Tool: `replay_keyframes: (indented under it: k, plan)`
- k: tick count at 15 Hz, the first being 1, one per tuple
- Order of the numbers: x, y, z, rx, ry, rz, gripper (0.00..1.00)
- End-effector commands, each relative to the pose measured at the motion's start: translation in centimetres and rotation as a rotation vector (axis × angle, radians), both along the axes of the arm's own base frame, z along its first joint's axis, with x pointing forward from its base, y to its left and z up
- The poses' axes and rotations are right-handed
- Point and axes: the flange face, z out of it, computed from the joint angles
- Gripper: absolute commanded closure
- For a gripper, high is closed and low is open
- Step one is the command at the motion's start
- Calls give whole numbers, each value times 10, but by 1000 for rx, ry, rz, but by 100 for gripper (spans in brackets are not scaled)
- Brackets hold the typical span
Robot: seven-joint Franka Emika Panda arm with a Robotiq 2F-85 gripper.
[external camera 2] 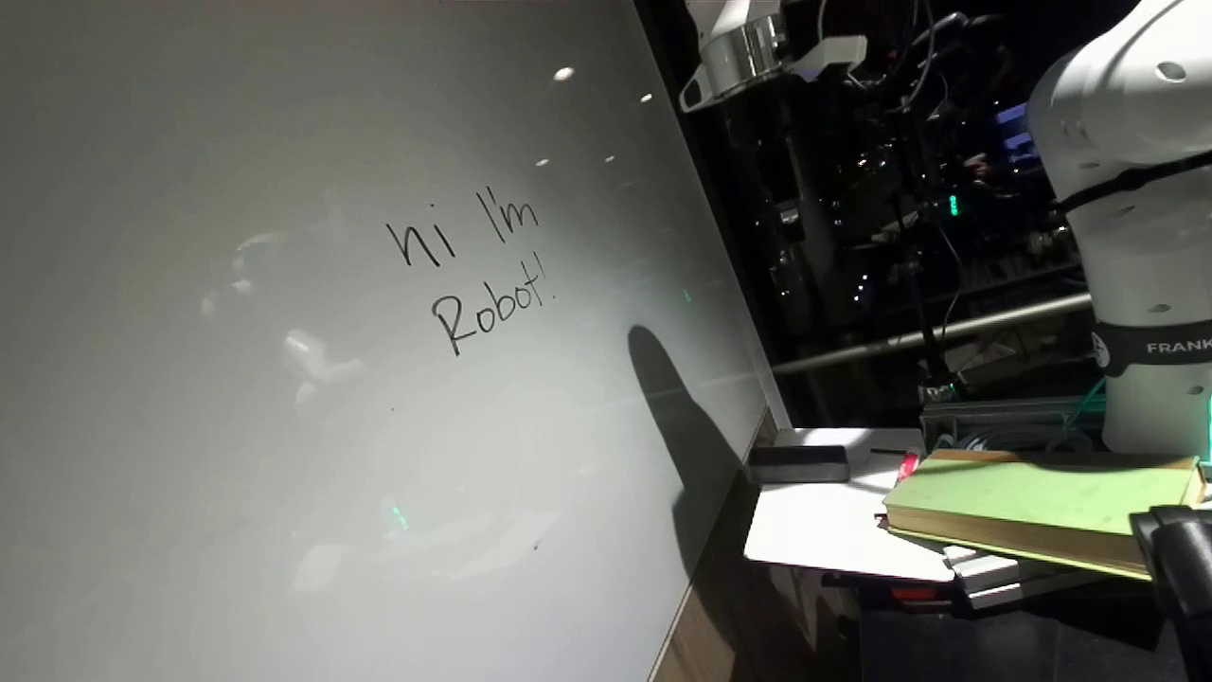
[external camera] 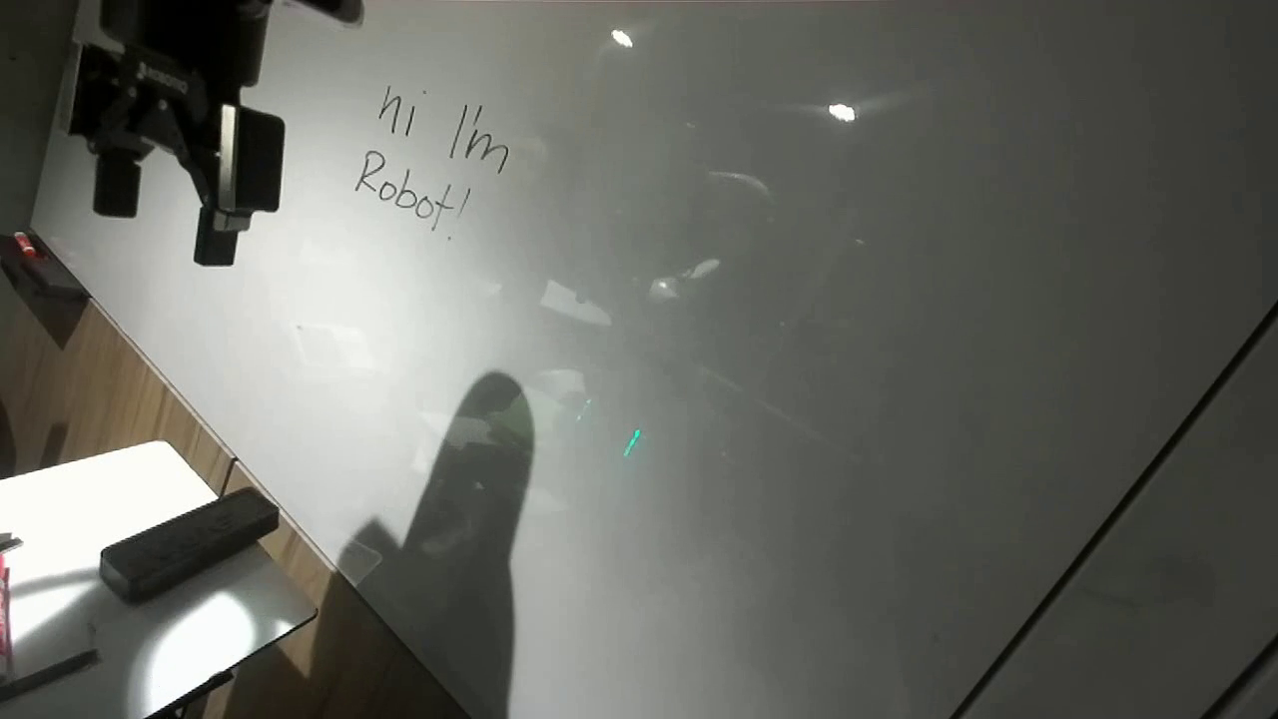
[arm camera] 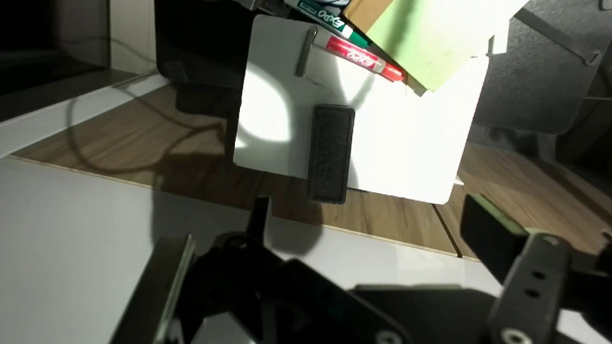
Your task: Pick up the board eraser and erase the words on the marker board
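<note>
Black eraser (arm camera: pixel 331 155) on tabletop (arm camera: pixel 406 143), words (external camera: pixel 411 192) on board (external camera: pixel 799 519), tool (external camera: pixel 166 220) spread wide

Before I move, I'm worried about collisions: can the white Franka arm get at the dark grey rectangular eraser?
Probably yes: the black claw is open and nothing covers the eraser, though the glossy white marker board near it may crowd the approach.
</note>
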Motion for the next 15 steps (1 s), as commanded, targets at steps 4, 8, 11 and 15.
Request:
replay_keyframes:
  k: [4,8,11,15]
  plan:
    - [27,36,-28,-38,-73,-36,0]
    - [44,47,-55,-42,-53,-47,0]
    - [57,53,-82,-45,-17,-48,0]
    - [70,55,-121,-43,40,-37,0]
